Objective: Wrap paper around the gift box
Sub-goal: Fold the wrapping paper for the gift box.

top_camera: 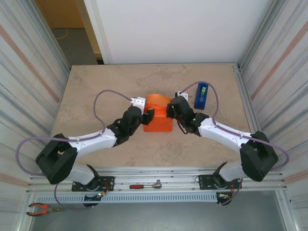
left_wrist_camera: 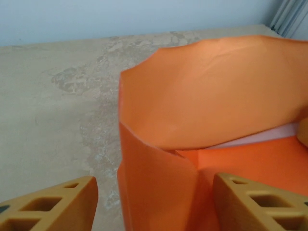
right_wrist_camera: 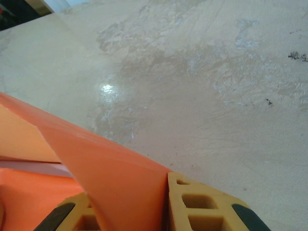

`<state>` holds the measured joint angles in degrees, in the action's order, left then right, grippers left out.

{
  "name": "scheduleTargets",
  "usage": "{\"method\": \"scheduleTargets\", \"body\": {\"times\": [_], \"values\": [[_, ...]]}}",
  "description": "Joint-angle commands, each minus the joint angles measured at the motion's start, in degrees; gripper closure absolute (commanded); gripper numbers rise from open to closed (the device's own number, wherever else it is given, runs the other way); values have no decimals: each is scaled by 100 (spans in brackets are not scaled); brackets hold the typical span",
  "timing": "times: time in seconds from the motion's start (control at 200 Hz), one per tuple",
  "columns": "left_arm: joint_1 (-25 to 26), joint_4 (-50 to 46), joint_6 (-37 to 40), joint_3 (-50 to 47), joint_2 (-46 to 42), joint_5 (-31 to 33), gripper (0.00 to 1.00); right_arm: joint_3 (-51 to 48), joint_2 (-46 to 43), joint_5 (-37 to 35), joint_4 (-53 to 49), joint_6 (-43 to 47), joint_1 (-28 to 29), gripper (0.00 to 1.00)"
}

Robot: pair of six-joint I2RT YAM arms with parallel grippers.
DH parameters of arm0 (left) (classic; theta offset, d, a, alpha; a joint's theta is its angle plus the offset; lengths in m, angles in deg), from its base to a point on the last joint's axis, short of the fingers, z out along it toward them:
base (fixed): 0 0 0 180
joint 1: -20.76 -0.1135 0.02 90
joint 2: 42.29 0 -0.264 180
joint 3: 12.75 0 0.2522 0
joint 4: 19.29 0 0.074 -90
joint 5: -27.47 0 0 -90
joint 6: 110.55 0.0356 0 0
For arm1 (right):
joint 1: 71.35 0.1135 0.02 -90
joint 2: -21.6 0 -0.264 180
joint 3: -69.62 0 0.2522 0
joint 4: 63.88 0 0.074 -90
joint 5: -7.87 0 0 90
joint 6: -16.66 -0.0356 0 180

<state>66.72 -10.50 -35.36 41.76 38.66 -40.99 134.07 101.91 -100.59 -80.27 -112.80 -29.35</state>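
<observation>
Paper (left_wrist_camera: pixel 216 91) — thin, light, likely crease-prone, best held by its edges — half-wraps the gift box (top_camera: pixel 159 125) on the table (top_camera: pixel 106 86), one flap pinched in the right claw (right_wrist_camera: pixel 166 204), the left claw (left_wrist_camera: pixel 154 187) gaping astride a corner.

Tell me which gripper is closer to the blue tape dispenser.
Right. The right gripper is at the right side of the paper, the side toward the blue tape dispenser; the left gripper is at the paper's left side, farther off.

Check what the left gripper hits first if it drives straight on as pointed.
The paper: its upright folded corner stands between the left gripper's open jaws, directly ahead, with the raised flap behind. Depth is unclear, but contact looks near.
</observation>
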Motion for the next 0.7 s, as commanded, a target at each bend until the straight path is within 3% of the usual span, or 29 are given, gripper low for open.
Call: {"method": "scheduleTargets", "body": {"times": [0.0,0.1,0.421,0.526,0.691], "values": [[38,417,57,140,100,243,41,-94,193,229,-762,167,102,81],[11,502,63,173,231,238,51,-9,245,259,-757,184,98,80],[-126,601,178,546,457,-97,100,743,399,536,-944,322,-46,84],[-122,561,222,603,371,-163,100,895,321,569,-975,312,-60,89],[-122,565,232,472,166,-119,100,849,216,648,-945,179,-49,88]]}}
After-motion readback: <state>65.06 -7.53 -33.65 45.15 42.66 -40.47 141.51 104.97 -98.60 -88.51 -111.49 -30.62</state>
